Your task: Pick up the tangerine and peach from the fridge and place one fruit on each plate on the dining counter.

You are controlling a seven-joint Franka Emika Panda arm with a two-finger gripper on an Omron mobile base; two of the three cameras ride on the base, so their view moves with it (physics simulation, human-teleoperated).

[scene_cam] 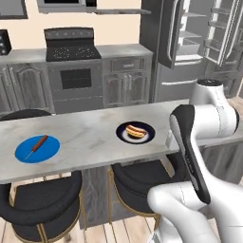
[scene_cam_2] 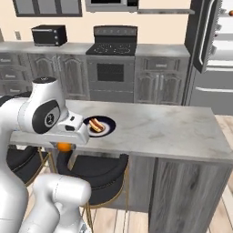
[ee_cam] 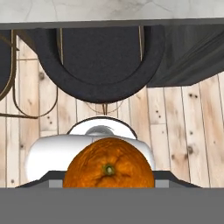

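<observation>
The tangerine [ee_cam: 108, 164] sits orange and round at the bottom of the hand view, hiding the fingertips. My gripper [scene_cam_2: 66, 143] is shut on it and hangs just off the near edge of the dining counter [scene_cam_2: 173, 127], pointing down at the floor. On the marbled top lie a bright blue plate [scene_cam: 37, 148] with a thin brown stick on it and a dark plate [scene_cam: 135, 132] holding a hot dog. My hand is next to the dark plate [scene_cam_2: 99, 125]. The fridge [scene_cam: 190, 33] stands open at the back right. A small orange spot [scene_cam_2: 230, 12] shows on an upper shelf.
Black round stools [scene_cam: 45, 199] [scene_cam: 137, 182] stand under the counter's near side, one directly below my hand [ee_cam: 103, 57]. Behind the counter are a stove [scene_cam: 73, 52] and grey cabinets. The floor is wooden planks [ee_cam: 183, 131].
</observation>
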